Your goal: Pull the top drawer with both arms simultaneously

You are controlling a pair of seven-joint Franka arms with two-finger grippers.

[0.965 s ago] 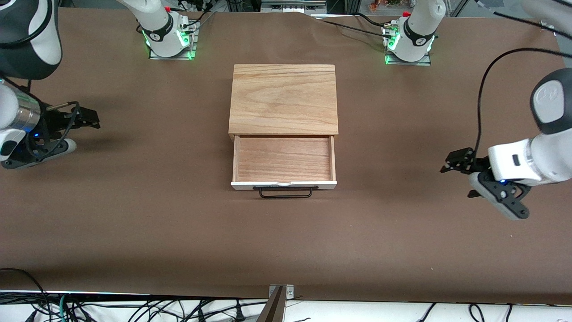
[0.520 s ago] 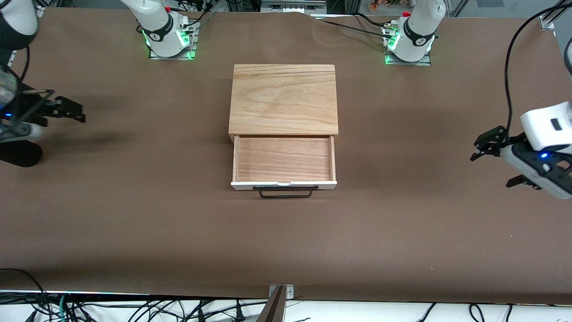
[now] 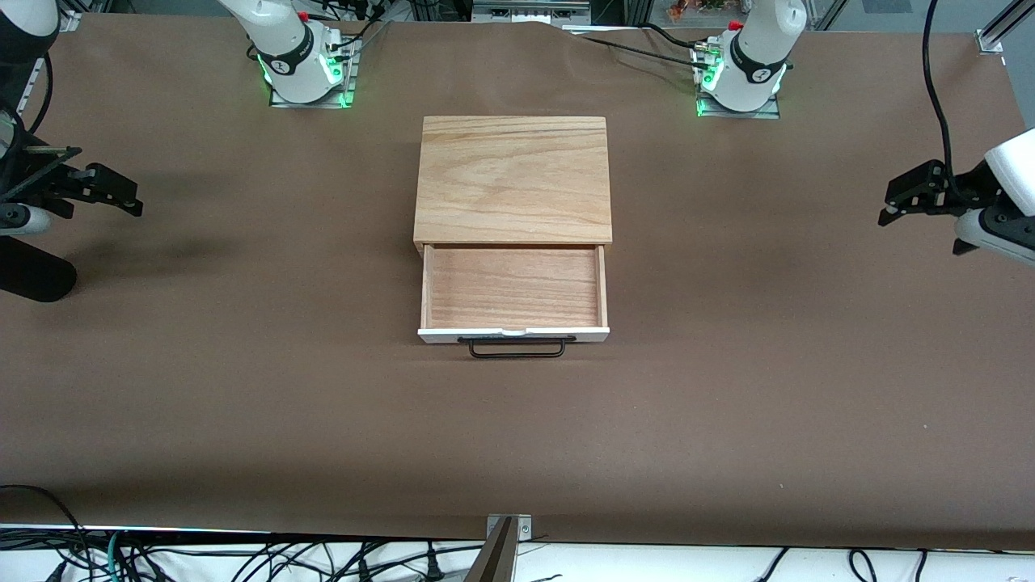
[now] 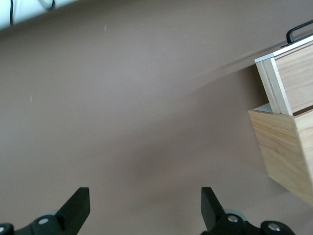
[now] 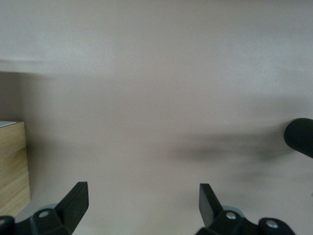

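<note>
The top drawer [image 3: 513, 288] stands pulled out of the pale wood cabinet [image 3: 513, 178] at the table's middle, its reddish-brown floor bare. Its white front panel [image 3: 513, 332] and thin black wire handle [image 3: 517, 347] face the front camera. The drawer's side also shows in the left wrist view [image 4: 288, 78]. My left gripper [image 3: 893, 206] is open and empty over the table at the left arm's end, well apart from the drawer. My right gripper [image 3: 129, 202] is open and empty over the table at the right arm's end. Both wrist views show spread fingers [image 4: 76, 208] [image 5: 73, 200] above bare brown cloth.
The two arm bases [image 3: 303, 61] [image 3: 740, 69] stand with green lights at the table's edge farthest from the front camera. A brown cloth [image 3: 517, 436] covers the table. Cables [image 3: 121, 558] hang below the edge nearest the front camera.
Both grippers have moved outward and away from the front camera, toward their own ends of the table. The drawer and cabinet have not moved.
</note>
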